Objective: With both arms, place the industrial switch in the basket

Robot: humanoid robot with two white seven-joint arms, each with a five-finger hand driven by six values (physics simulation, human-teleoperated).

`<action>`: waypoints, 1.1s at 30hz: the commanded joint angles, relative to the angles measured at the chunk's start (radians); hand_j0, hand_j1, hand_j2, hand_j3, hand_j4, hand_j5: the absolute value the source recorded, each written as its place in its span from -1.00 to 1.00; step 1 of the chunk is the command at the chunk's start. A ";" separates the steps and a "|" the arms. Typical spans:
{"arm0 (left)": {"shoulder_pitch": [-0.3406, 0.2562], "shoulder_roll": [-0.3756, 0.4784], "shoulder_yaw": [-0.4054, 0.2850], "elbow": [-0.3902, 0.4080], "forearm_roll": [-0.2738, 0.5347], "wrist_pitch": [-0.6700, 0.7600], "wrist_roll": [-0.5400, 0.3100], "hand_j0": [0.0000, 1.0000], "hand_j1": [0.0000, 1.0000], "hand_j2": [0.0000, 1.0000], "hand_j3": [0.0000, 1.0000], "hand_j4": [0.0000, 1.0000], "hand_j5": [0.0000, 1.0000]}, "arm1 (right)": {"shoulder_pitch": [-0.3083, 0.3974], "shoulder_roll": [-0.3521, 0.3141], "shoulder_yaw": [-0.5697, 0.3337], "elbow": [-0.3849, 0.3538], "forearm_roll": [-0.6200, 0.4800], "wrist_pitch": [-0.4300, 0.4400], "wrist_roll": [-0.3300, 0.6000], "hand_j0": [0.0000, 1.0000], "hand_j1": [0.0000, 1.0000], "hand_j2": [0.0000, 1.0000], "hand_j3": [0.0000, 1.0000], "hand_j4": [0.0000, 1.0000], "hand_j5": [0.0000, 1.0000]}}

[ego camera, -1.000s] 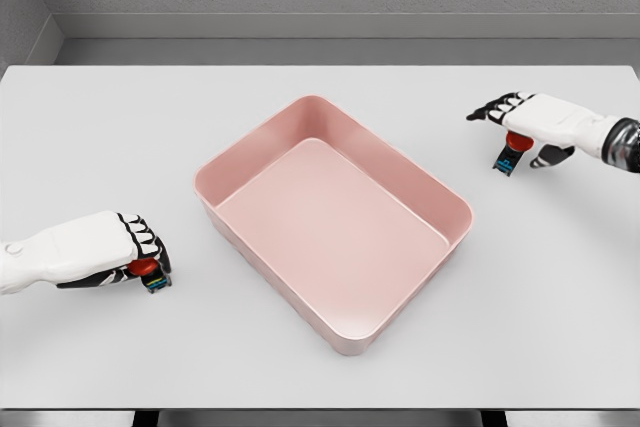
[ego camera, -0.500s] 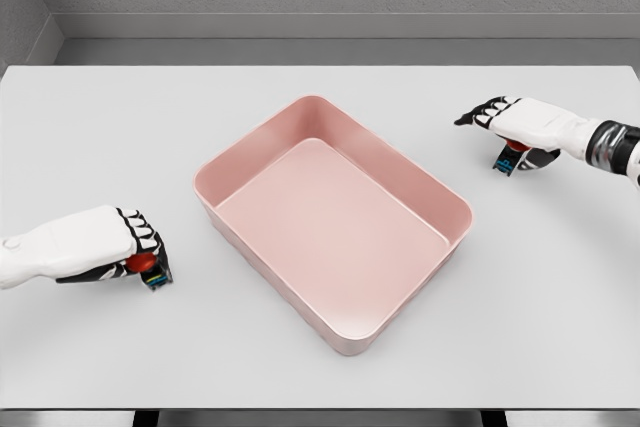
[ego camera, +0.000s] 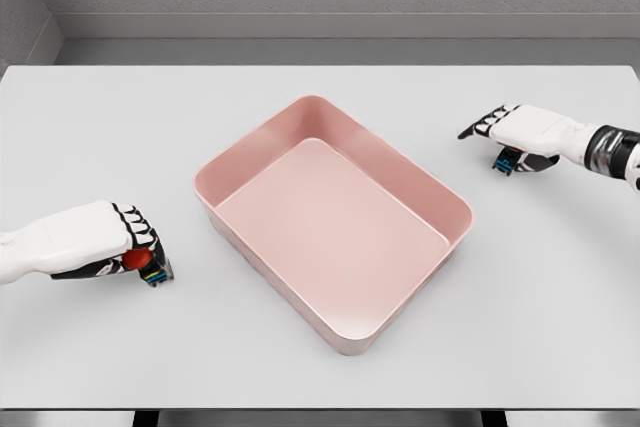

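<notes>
A pink rectangular basket [ego camera: 440, 192] sits at the middle of the white table. At the left, a small industrial switch [ego camera: 152, 272] with a red button stands on the table. My left hand [ego camera: 140, 247] is curled around it from above and from the left. At the right, a second switch [ego camera: 508, 160] shows only its dark base with blue marks. My right hand [ego camera: 497, 135] lies low over it and hides its red button. That hand's fingers [ego camera: 482, 125] stretch out to the left and are not wrapped around the switch.
The white table [ego camera: 320, 87] runs to a grey wall at the back, and its front edge lies near the bottom of the view. The basket stands between the two hands, with bare tabletop on either side.
My right hand has come down onto the right switch, covering its red button. My left hand has shifted only slightly around the left switch.
</notes>
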State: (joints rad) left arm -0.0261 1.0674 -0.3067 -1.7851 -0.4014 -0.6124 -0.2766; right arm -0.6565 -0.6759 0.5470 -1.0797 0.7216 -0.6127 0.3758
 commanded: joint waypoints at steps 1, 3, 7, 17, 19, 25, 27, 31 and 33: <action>0.000 0.006 0.000 0.000 0.015 0.001 0.000 0.07 0.07 0.07 0.07 0.07 0.07 | 0.000 -0.002 0.005 0.000 -0.005 0.002 0.002 0.64 0.64 0.64 0.64 0.64 0.64; -0.002 0.009 0.001 0.000 0.015 0.001 0.000 0.07 0.07 0.07 0.07 0.07 0.07 | 0.002 -0.004 0.005 -0.002 -0.005 0.002 0.003 0.54 0.54 0.54 0.54 0.54 0.54; -0.011 0.016 0.000 0.000 0.026 0.001 0.000 0.06 0.06 0.06 0.06 0.06 0.06 | 0.002 -0.005 0.024 -0.006 -0.005 0.002 0.008 0.31 0.31 0.31 0.31 0.31 0.31; -0.026 0.040 0.001 -0.007 0.049 0.001 0.002 0.06 0.06 0.06 0.06 0.06 0.06 | 0.002 -0.030 0.022 -0.006 -0.008 0.002 0.015 -0.04 -0.04 -0.04 -0.04 -0.04 -0.04; -0.038 0.052 0.001 -0.008 0.076 0.001 0.000 0.07 0.07 0.07 0.07 0.07 0.07 | 0.002 -0.037 0.022 -0.009 -0.010 0.002 0.015 -0.10 -0.10 -0.10 -0.10 -0.10 -0.10; -0.060 0.074 0.001 -0.010 0.105 0.001 0.000 0.07 0.07 0.07 0.07 0.07 0.07 | 0.002 -0.039 0.022 -0.008 -0.014 0.002 0.018 -0.23 -0.23 -0.23 -0.23 -0.23 -0.23; -0.063 0.074 0.001 -0.010 0.107 0.001 0.000 0.07 0.07 0.07 0.07 0.07 0.07 | 0.000 -0.039 0.022 -0.008 -0.018 0.002 0.018 -0.24 -0.24 -0.24 -0.24 -0.24 -0.24; -0.080 0.080 0.001 -0.011 0.119 0.001 0.000 0.06 0.06 0.06 0.06 0.06 0.06 | 0.000 -0.037 0.022 -0.008 -0.019 0.002 0.018 -0.24 -0.24 -0.24 -0.24 -0.24 -0.24; -0.084 0.080 0.001 -0.011 0.121 0.001 0.002 0.06 0.06 0.06 0.06 0.06 0.06 | -0.002 -0.037 0.019 -0.009 -0.022 0.002 0.018 -0.24 -0.24 -0.24 -0.24 -0.24 -0.24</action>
State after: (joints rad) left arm -0.1166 1.1440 -0.3056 -1.7958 -0.2911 -0.6123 -0.2760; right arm -0.6581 -0.7125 0.5646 -1.0895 0.6890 -0.6061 0.3930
